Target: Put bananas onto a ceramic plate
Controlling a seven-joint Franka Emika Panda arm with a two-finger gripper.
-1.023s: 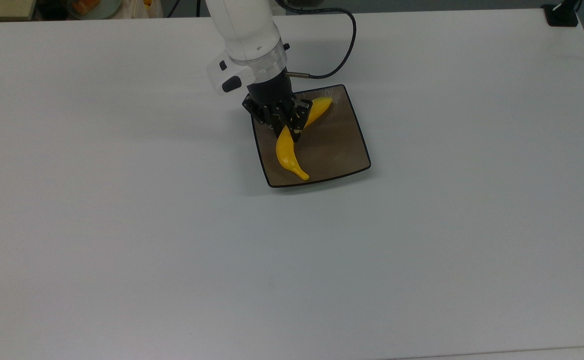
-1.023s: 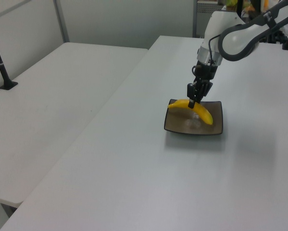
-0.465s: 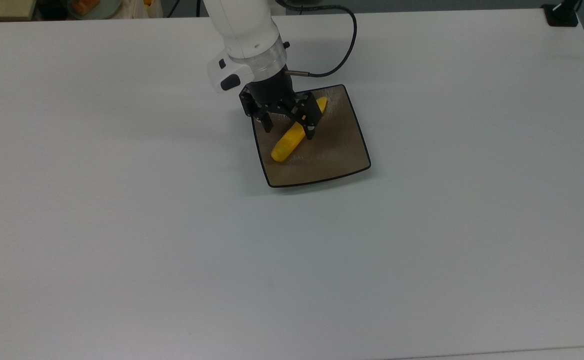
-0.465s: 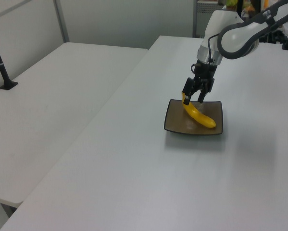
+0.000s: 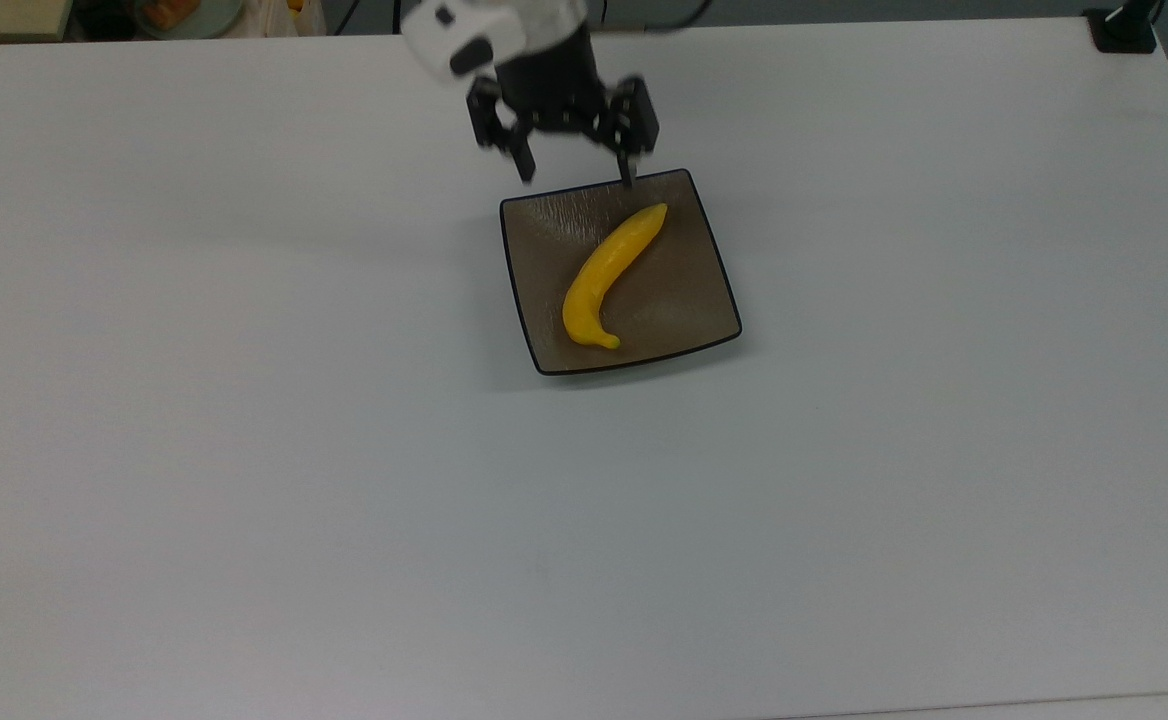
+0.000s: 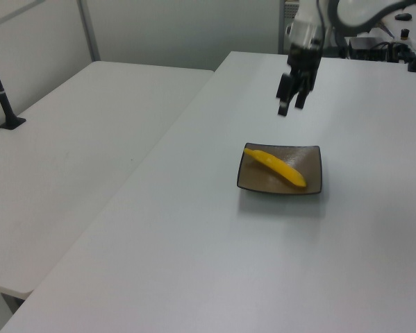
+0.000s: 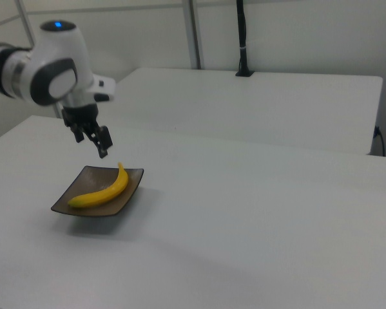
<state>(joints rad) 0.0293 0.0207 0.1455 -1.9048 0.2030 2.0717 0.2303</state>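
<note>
A single bright-yellow banana (image 5: pixel 609 274) lies flat and diagonal on the square brown ceramic plate (image 5: pixel 689 300). The same banana (image 6: pixel 277 166) and plate (image 6: pixel 313 184) appear in the left view, and again as banana (image 7: pixel 104 189) on plate (image 7: pixel 69 205) in the right view. My gripper (image 5: pixel 576 173) hangs open and empty in the air above the plate's far edge, well clear of the fruit. It is also seen raised above the plate in the left view (image 6: pixel 291 108) and the right view (image 7: pixel 93 145).
The plate sits on a wide white table (image 5: pixel 244 450). A second white table (image 6: pixel 76 139) stands at the left view's left. A black post base (image 5: pixel 1124 30) is at the top view's far right corner. Clutter (image 5: pixel 184 15) lies beyond the top view's upper left edge.
The gripper held the banana above the plate, opened and let it drop, then rose and drew back toward the plate's far edge. The banana rolled and settled flat on the plate.
</note>
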